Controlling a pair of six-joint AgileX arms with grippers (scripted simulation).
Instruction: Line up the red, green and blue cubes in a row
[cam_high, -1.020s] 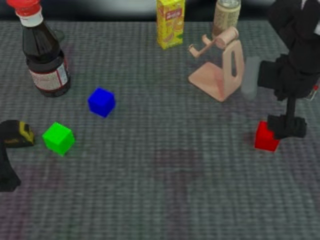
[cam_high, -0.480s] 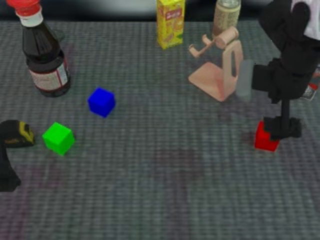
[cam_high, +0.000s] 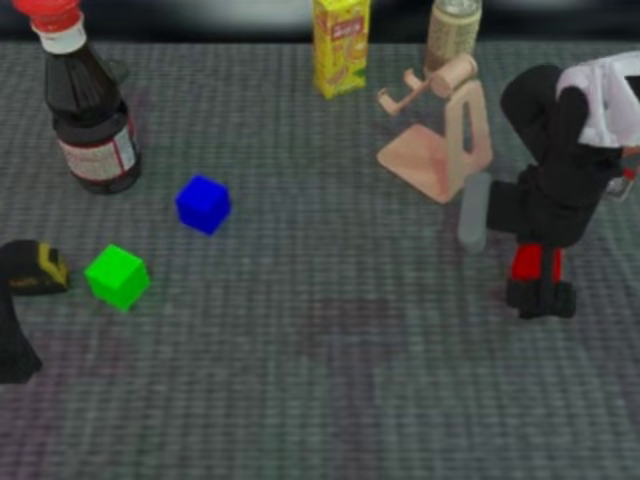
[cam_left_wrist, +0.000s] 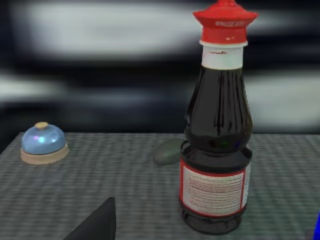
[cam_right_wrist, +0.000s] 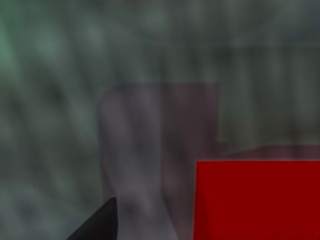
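Note:
The red cube (cam_high: 527, 262) sits at the table's right, partly covered by my right gripper (cam_high: 540, 290), which hangs over it open with its fingers straddling it. In the right wrist view the red cube (cam_right_wrist: 257, 200) fills the lower corner, and a gap separates it from the one dark fingertip (cam_right_wrist: 100, 222) that shows. The blue cube (cam_high: 203, 204) and the green cube (cam_high: 117, 276) lie apart on the left half. My left gripper (cam_high: 14, 340) is parked at the left edge, open, near the green cube.
A dark sauce bottle (cam_high: 90, 110) with a red cap stands at the back left, a yellow carton (cam_high: 341, 45) and a jar (cam_high: 452, 30) along the back edge. A pink stand (cam_high: 440, 140) is just left of the right arm. A black-and-yellow object (cam_high: 35, 268) lies left of the green cube.
My right arm has swung forward and down, bringing its gripper from beside the red cube to directly over it. The cubes and my left arm have stayed in place.

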